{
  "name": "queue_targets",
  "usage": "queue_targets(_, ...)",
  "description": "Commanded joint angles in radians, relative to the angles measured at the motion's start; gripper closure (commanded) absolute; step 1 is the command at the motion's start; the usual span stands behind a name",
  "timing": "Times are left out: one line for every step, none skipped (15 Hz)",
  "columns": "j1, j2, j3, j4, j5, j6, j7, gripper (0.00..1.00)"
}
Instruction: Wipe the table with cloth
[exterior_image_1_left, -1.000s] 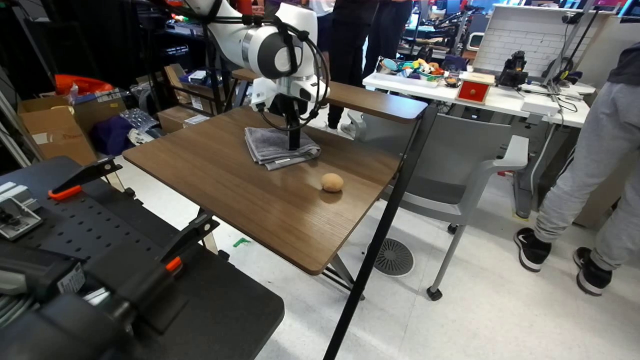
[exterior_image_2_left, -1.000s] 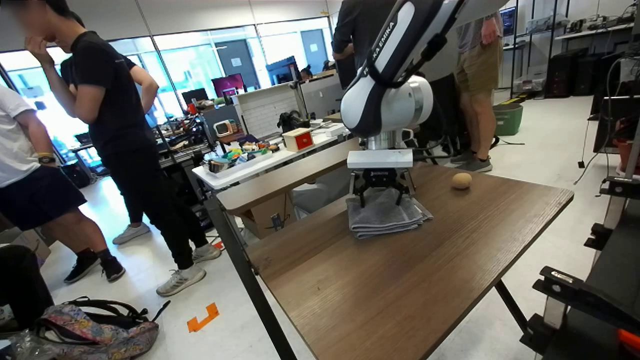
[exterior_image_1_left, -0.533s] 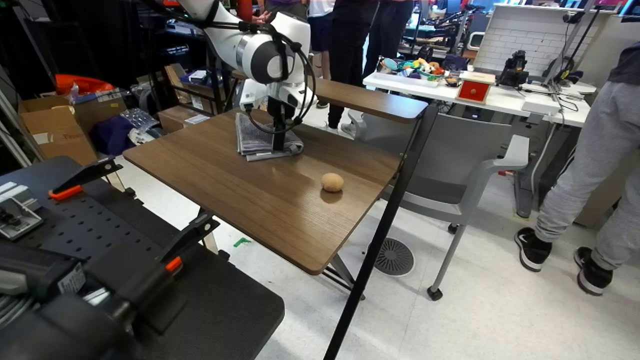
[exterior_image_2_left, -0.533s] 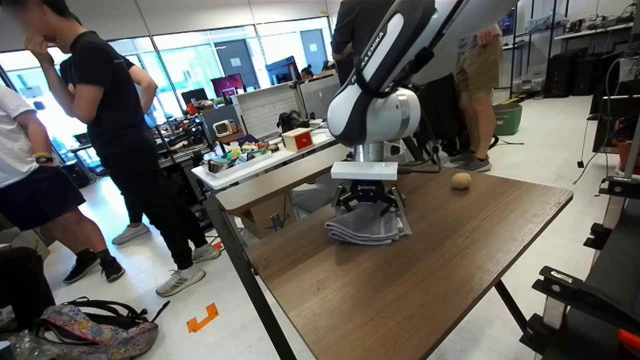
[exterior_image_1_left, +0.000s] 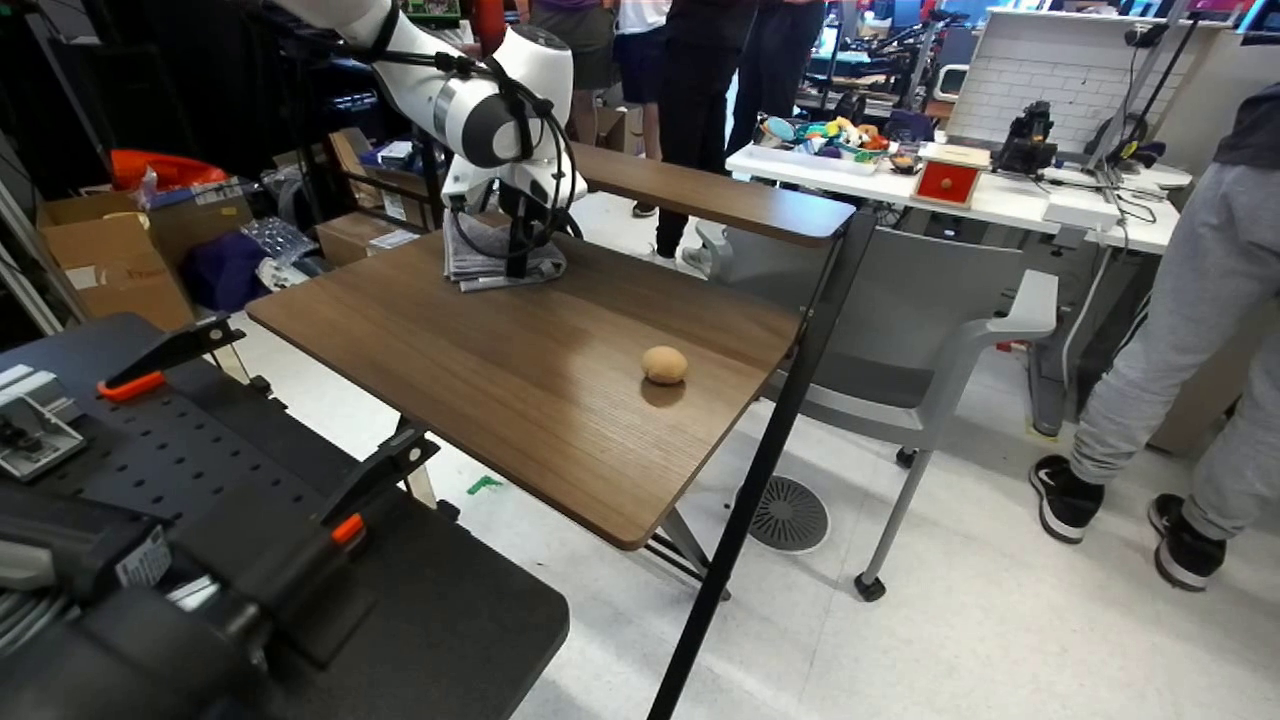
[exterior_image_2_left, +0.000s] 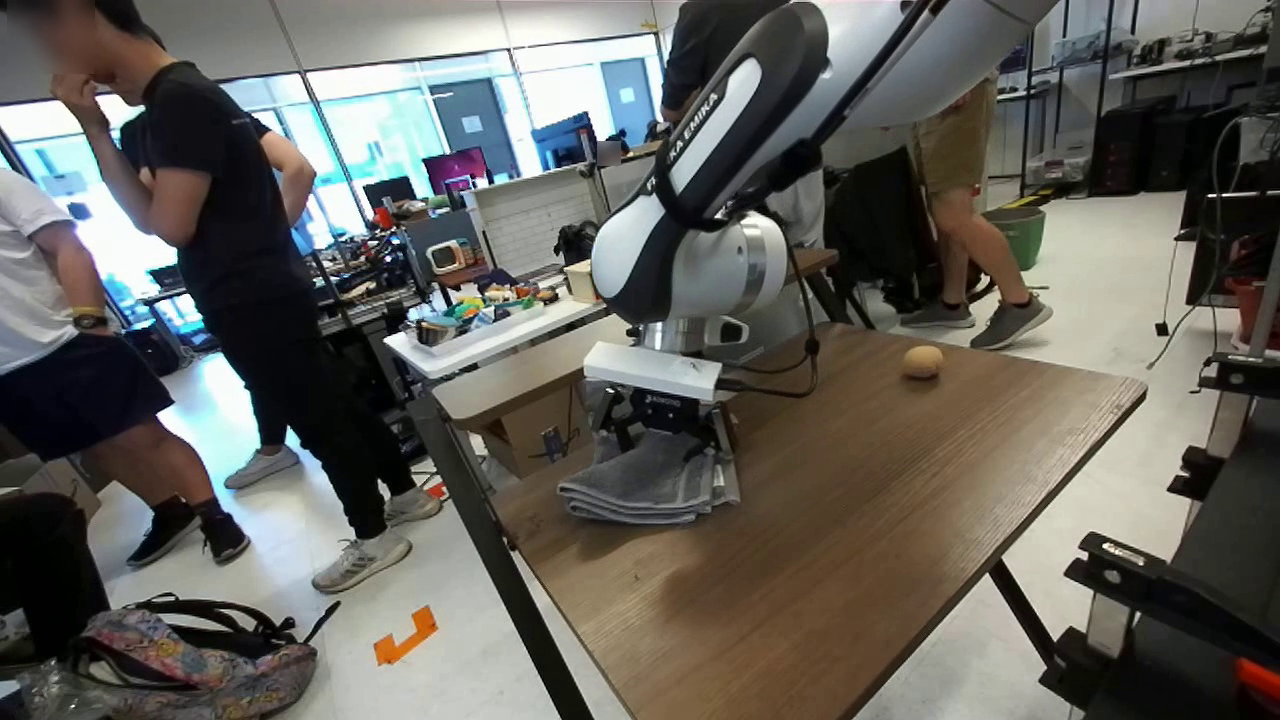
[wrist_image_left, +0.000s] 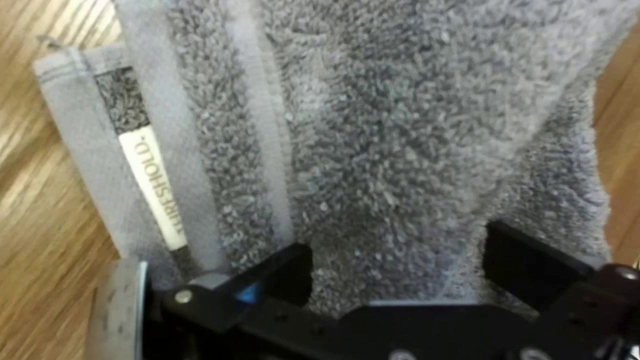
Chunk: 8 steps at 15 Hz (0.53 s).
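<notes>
The gripper (wrist_image_left: 397, 252) pointed down onto the cloth (wrist_image_left: 390, 125), its two black fingers (wrist_image_left: 290, 275) standing well apart, with gray terry fabric showing between them; the tips seemed to bear on the fabric, though how deep they sat was hard to make out. The cloth, folded in several layers, lay on the brown table (exterior_image_1_left: 520, 400), toward the far corner in an exterior view and near the raised shelf (exterior_image_1_left: 700, 195). In the wrist view, a pale label (wrist_image_left: 152, 187) reading THRESHOLD showed along one side of it. The black-and-white arm (exterior_image_2_left: 690, 260) came in from the top of both exterior views. Well apart from the cloth, a tan, roundish object (exterior_image_1_left: 664, 365) sat on the table. Beside the table stood a gray chair (exterior_image_1_left: 930, 290), and a patterned backpack (exterior_image_2_left: 200, 665) lay on the floor.
</notes>
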Motion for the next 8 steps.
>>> queue_targets(0.017, 0.076, 0.003, 0.063, -0.012, -0.058, -0.009, 0.00)
queue_targets(0.014, 0.065, 0.013, 0.047, -0.014, -0.080, -0.036, 0.00)
queue_targets(0.012, 0.036, 0.027, 0.002, -0.012, -0.100, -0.072, 0.00)
queue_targets(0.013, 0.021, 0.035, -0.023, -0.013, -0.118, -0.106, 0.00)
queue_targets(0.015, 0.005, 0.043, -0.053, -0.013, -0.128, -0.139, 0.00)
queue_targets(0.019, -0.020, 0.049, -0.102, -0.014, -0.123, -0.174, 0.00)
queue_targets(0.022, -0.047, 0.050, -0.154, -0.019, -0.118, -0.203, 0.00)
queue_targets(0.023, -0.071, 0.051, -0.200, -0.023, -0.117, -0.232, 0.00)
